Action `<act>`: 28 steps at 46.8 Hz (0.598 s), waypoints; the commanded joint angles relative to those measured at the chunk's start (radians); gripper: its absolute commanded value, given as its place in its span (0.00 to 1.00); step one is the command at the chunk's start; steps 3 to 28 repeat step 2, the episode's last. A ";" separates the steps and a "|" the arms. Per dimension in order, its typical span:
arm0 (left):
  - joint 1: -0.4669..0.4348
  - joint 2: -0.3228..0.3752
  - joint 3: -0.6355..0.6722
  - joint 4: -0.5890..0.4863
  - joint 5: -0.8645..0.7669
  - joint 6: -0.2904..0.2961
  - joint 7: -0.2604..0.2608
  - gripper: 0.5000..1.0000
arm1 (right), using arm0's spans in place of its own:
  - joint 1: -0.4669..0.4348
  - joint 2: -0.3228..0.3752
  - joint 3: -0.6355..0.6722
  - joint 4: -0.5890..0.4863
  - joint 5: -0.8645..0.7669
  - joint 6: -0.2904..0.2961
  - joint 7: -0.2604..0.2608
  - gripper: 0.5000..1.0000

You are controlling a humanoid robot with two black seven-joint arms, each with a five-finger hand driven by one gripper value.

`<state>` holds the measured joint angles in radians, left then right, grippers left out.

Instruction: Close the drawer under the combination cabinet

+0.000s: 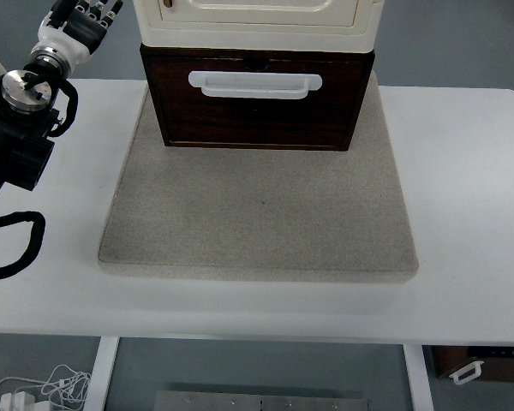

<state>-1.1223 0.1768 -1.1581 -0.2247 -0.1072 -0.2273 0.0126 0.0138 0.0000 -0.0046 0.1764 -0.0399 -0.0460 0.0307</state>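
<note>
Nearest me the white surface [463,214] is bare, then comes the grey mat [257,214]. At its far end sits the dark drawer [257,116] with its white handle [255,84], about flush with the cream cabinet [257,21] above it. The left hand [77,21] hangs far left, beside the cabinet and apart from it, fingers loosely spread, holding nothing. It should swing in front of the drawer face and push straight back, centred near the handle, so the stack doesn't skew.

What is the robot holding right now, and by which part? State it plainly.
Nothing. The left hand is up at the table's far left, apart from the drawer and its white handle. No right hand shows.
</note>
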 commanded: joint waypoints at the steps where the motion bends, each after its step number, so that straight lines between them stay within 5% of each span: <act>1: 0.003 -0.007 0.000 -0.002 0.000 0.002 -0.009 1.00 | -0.002 0.000 0.002 0.000 0.003 0.000 0.000 0.90; 28: 0.003 -0.010 0.000 -0.002 0.000 0.003 -0.009 1.00 | -0.002 0.000 0.002 0.000 0.003 0.001 0.000 0.90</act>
